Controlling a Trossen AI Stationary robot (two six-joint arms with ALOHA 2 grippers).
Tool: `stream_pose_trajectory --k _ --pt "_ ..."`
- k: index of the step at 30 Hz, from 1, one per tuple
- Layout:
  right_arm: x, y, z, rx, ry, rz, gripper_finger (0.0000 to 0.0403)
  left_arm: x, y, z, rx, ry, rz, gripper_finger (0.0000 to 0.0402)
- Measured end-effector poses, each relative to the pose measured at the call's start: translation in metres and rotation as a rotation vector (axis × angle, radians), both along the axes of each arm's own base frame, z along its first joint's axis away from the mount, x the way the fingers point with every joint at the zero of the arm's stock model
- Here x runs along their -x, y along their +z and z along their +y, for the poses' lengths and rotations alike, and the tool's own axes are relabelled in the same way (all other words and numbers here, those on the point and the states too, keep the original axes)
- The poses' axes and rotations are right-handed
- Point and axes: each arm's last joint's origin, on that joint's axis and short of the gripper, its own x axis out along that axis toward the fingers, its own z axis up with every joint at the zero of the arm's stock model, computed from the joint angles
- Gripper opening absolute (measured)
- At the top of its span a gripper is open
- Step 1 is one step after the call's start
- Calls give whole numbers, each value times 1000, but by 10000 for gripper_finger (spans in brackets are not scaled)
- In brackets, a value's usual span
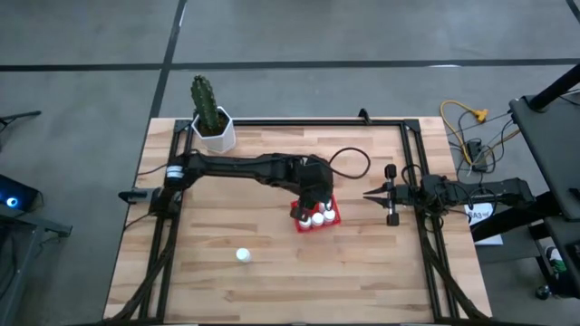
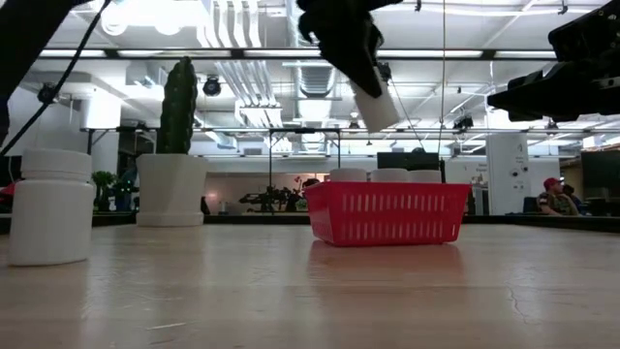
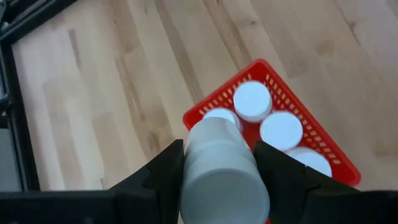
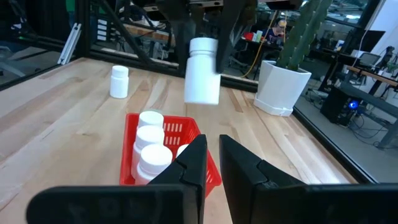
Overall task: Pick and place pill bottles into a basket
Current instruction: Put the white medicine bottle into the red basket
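Observation:
The red basket (image 2: 383, 215) stands mid-table with several white pill bottles (image 3: 252, 101) upright inside. My left gripper (image 3: 217, 147) is straight above the basket (image 1: 297, 214), shut on another white pill bottle (image 2: 376, 105). One loose pill bottle (image 1: 243, 255) stands upright on the table near the front; it also shows in the low view (image 2: 50, 206) and the right wrist view (image 4: 119, 81). My right gripper (image 1: 370, 193) waits to the right of the basket, shut and empty. My left gripper pinches the bottle's upper body (image 3: 194, 163), near the cap, between its two fingers (image 3: 163, 173). The fingers come from above, pointing down along the bottle. The bottle (image 4: 203, 71) hangs cap up, slightly tilted, clear above the basket.
A white pot with a green cactus (image 1: 213, 122) stands at the table's far left corner. A black frame (image 1: 299, 123) runs around the tabletop. Bare wood lies in front of the basket and to its left. Cables (image 1: 471, 136) lie off the table's right side.

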Motion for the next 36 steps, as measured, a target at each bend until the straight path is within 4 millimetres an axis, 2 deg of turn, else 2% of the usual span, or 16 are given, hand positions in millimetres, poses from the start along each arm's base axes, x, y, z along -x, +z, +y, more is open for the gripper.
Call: stream_pose_trajectory --k 4,8,21,28,36 --pt "0 0 0 0 0 0 34 -13 2 0 5 7 30 152" --pt "0 0 0 0 0 -1 34 -22 -10 0 28 51 135 152" --pt "0 0 0 0 1 -1 34 -22 -11 -4 81 141 183 152" --pt "0 0 0 0 1 -1 34 -24 -26 -4 84 163 245 152" --pt "0 0 0 0 1 0 34 -26 -31 -4 82 163 265 152"
